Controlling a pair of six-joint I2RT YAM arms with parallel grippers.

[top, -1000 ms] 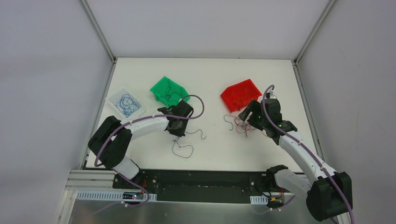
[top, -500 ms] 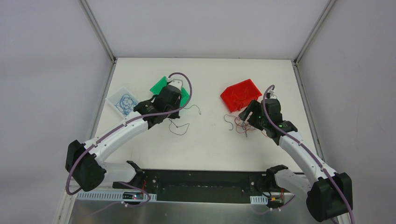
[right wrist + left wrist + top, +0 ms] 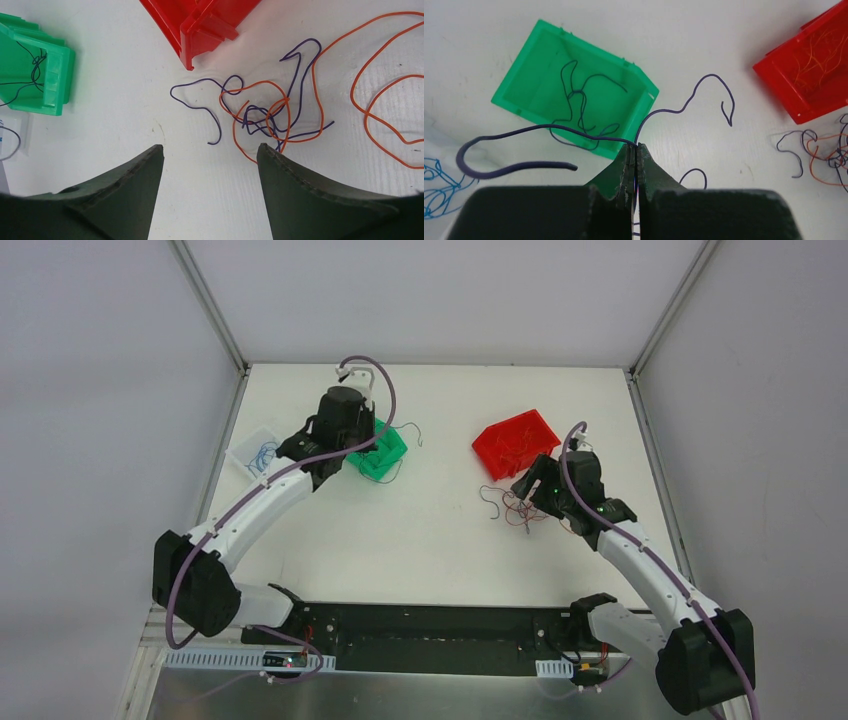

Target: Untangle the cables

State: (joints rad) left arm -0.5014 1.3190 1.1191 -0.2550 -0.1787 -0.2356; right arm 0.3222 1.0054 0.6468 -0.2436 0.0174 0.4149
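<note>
- The left hand [image 3: 635, 150] is pressed together, pinching a purple cable [image 3: 524, 130] above the green bin [image 3: 524, 87], toward the far left of the counter [image 3: 704, 30].
- The right hand [image 3: 209, 147] is spread wide over a tangle of orange and purple cables [image 3: 265, 117], just beside the red bin [image 3: 200, 20], toward the right edge.

— The green bin [image 3: 531, 87] and the red bin [image 3: 210, 25]?
— Moulded plastic, smooth, with a slight sheen.
— The cables [image 3: 265, 117]?
— Thin wires in smooth purple and orange plastic sheathing.
— The table [image 3: 125, 115]?
— White, matt, faintly scuffed.
— The fingers [image 3: 300, 190] of the right gripper [image 3: 210, 147]?
— Dark matt plastic with finely ridged edges.
</note>
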